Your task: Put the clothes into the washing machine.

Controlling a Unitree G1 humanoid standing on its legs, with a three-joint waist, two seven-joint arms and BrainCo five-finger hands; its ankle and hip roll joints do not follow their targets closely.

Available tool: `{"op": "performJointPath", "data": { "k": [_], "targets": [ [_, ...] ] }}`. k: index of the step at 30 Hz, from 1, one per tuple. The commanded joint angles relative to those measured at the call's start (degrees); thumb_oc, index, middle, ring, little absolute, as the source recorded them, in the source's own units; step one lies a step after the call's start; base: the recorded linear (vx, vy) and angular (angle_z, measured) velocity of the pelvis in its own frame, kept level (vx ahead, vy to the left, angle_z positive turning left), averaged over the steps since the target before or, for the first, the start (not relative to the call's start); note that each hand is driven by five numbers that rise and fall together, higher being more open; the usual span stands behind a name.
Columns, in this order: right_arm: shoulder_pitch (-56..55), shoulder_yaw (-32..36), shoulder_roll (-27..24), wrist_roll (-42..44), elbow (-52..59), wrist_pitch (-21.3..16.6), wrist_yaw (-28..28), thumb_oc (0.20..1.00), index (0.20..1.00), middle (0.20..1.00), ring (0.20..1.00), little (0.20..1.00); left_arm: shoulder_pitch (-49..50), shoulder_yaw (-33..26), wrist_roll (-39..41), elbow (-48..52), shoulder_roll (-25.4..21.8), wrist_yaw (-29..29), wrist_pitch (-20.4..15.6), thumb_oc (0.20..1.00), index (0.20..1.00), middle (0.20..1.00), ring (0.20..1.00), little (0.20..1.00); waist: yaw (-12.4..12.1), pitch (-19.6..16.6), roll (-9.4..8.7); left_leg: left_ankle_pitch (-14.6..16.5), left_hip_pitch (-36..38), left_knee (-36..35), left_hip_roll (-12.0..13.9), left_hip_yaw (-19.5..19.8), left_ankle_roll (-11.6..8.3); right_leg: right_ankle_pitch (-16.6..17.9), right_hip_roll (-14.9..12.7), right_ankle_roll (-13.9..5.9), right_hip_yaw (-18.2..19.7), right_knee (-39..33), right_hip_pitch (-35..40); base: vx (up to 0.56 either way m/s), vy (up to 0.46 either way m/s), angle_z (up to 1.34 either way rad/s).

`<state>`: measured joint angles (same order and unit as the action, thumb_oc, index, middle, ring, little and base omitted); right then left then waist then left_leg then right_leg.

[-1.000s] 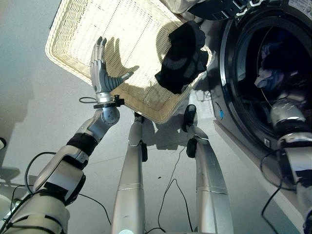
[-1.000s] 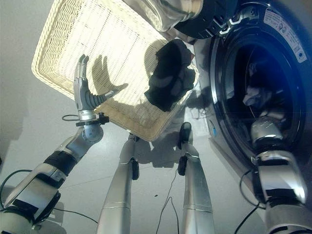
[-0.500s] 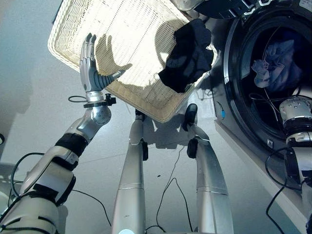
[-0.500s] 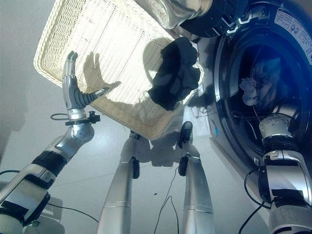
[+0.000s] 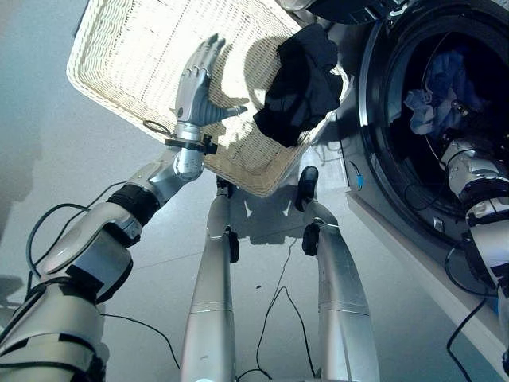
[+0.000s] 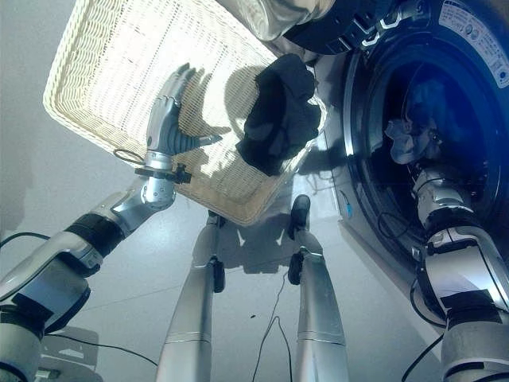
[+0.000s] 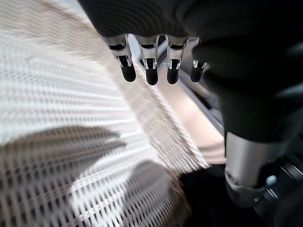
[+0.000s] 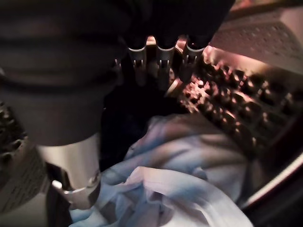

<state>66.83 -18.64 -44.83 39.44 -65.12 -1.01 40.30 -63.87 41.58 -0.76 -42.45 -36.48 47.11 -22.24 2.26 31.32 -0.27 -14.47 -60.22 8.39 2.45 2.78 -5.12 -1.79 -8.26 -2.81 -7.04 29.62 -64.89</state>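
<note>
A black garment lies bunched in the corner of the white wicker basket nearest the washing machine. My left hand hovers open over the basket's weave, a short way left of the garment; its fingers are straight and hold nothing. Light blue clothes lie inside the dark drum. My right arm reaches into the drum, and my right hand is stretched open just above the light blue cloth, not gripping it.
The washer's open door, dark-rimmed with a glass bowl, hangs over the basket's far corner. The basket sits on a grey floor to the left of the machine's front.
My left hand has swung right over the basket, closer to the black garment. My right arm has pushed further into the drum beside the blue clothes.
</note>
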Motion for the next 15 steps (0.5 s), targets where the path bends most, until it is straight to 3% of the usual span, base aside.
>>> {"op": "performJointPath", "data": {
  "k": [1,8,15],
  "targets": [
    [-1.1,-0.4,-3.8,-7.4,3.7,-3.0,6.6,1.000,1.000,1.000,1.000,1.000,-0.6,-6.6,5.6,-0.3,2.8,0.7,-4.6,1.000,1.000,1.000,1.000,1.000,-0.6,-1.5,-0.91,11.7,-0.1,8.9,-1.5,-3.1,-0.64,8.5,3.3,-6.41,-1.0,-11.0,3.4,0.00,0.000,0.00],
    [-7.6,-0.4,1.5,-26.9,17.2,-2.9,16.2,1.000,1.000,1.000,1.000,1.000,2.1,-13.8,9.5,0.0,5.9,0.9,-6.1,1.000,1.000,1.000,1.000,1.000,0.3,-1.5,-0.11,11.7,-0.9,8.6,-2.0,-3.8,-0.96,7.3,3.7,-6.24,-0.1,-10.2,1.8,-0.01,0.040,-0.01],
    [-12.8,-2.5,4.9,-41.2,29.7,-2.4,16.1,1.000,1.000,1.000,1.000,1.000,4.3,-18.6,12.0,0.4,7.5,2.4,-7.5,1.000,1.000,1.000,1.000,1.000,1.1,-1.5,0.60,11.5,-1.2,8.4,-2.1,-4.3,-1.24,5.9,4.0,-5.95,0.7,-9.7,1.1,-0.01,0.058,-0.02]
  ]
}}
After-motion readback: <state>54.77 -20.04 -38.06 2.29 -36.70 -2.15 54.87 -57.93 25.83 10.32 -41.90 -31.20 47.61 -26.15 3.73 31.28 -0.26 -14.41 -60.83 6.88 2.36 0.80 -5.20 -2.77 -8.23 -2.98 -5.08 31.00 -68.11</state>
